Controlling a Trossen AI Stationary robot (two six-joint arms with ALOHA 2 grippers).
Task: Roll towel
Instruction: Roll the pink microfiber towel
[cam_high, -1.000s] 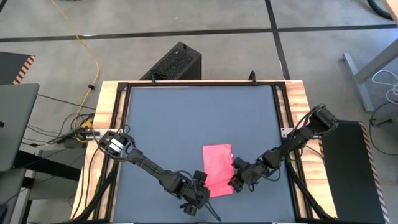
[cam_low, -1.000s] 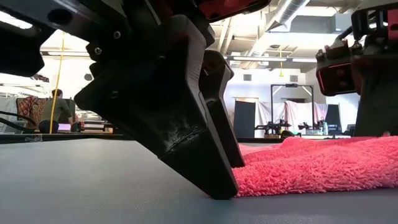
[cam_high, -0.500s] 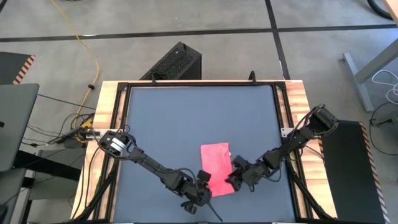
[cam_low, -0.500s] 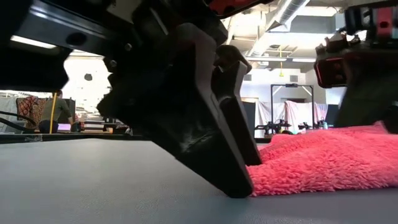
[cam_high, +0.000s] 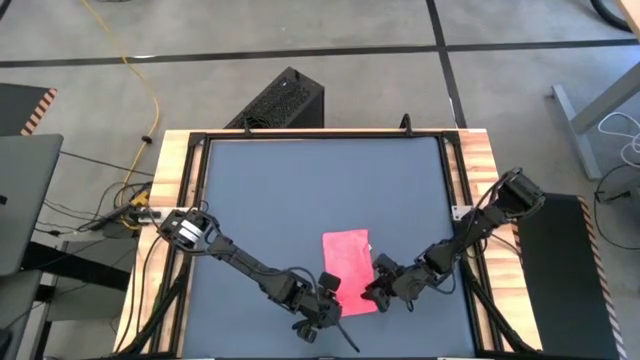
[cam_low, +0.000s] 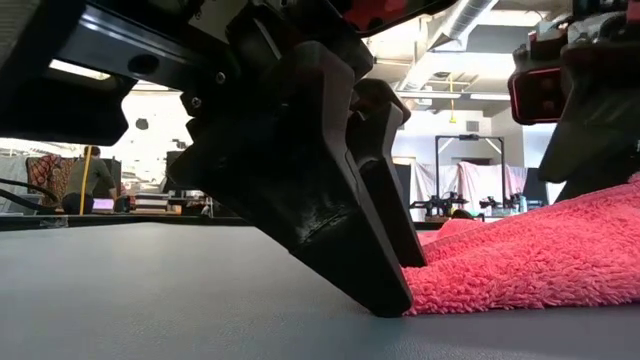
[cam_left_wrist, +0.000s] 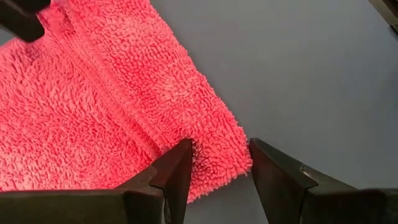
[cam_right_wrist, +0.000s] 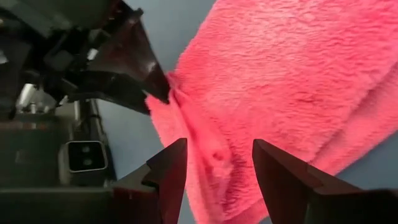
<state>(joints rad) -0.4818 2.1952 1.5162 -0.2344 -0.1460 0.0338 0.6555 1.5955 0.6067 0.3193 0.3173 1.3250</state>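
Observation:
The pink towel (cam_high: 347, 262) lies folded on the dark grey tabletop, near the front edge. My left gripper (cam_high: 330, 293) stands open at its near left corner (cam_left_wrist: 233, 163), which lies in the gap between the fingers (cam_left_wrist: 217, 152). In the low view (cam_low: 390, 300) its fingertips are down at the towel's edge (cam_low: 520, 260). My right gripper (cam_high: 374, 290) is open at the near right part of the towel (cam_right_wrist: 280, 74), which fills the gap between its fingers (cam_right_wrist: 217, 146) and puckers there. My left gripper comes slanting down from the far left. One fingertip (cam_left_wrist: 183, 149) dents the towel's pile just inside the near left corner. The other finger (cam_left_wrist: 261, 155) stands on the table beside the corner's edge. My right gripper slants down from the far right onto the raised near right part (cam_right_wrist: 214, 155); whether its fingertips touch the cloth, I cannot tell.
Bare tabletop (cam_high: 320, 190) stretches from the towel to the far edge. A wooden frame (cam_high: 175, 200) borders the table. The low camera (cam_right_wrist: 84, 155) sits at the near edge, close to both grippers. A black box (cam_high: 285, 100) stands on the floor beyond the far edge.
My left gripper has edged toward the table's right and rolled a little, and the towel's near left corner has gone with it. The towel has turned slightly on the table. Its near right part has risen beside my right gripper.

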